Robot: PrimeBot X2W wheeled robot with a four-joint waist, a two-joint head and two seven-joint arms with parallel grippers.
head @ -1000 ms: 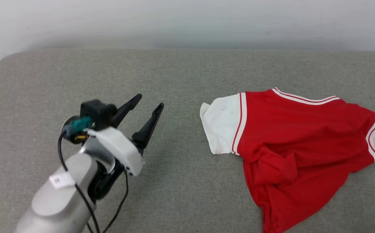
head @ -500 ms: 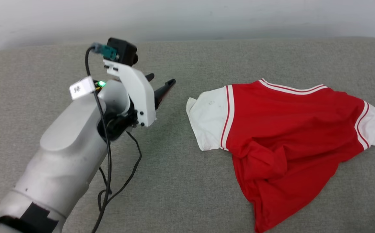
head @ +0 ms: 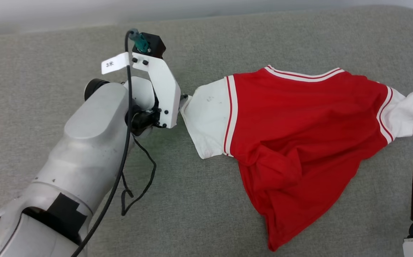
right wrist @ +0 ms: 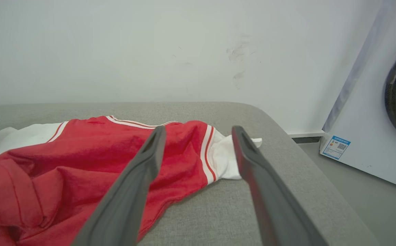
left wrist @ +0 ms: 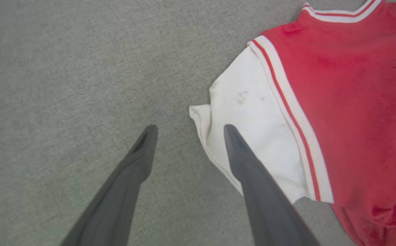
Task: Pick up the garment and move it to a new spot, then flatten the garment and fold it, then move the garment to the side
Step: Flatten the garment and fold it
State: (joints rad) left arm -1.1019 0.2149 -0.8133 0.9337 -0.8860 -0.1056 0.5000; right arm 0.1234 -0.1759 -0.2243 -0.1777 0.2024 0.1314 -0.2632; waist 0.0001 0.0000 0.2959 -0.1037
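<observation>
Left gripper (left wrist: 190, 127), jaws apart like the right gripper's (right wrist: 198, 128), straddled the garment's (left wrist: 338, 85) nine-o'clock sleeve edge; a shallow pinch might slip off.

Grey fabric cushion (head: 206, 214) with rounded corners sat against plain white wall (right wrist: 116, 51), few scuff marks (right wrist: 238, 54) on it. White appliance (right wrist: 369, 130) with dark round door stood beside on grey floor (right wrist: 362, 196), label (right wrist: 336, 147) near base.
</observation>
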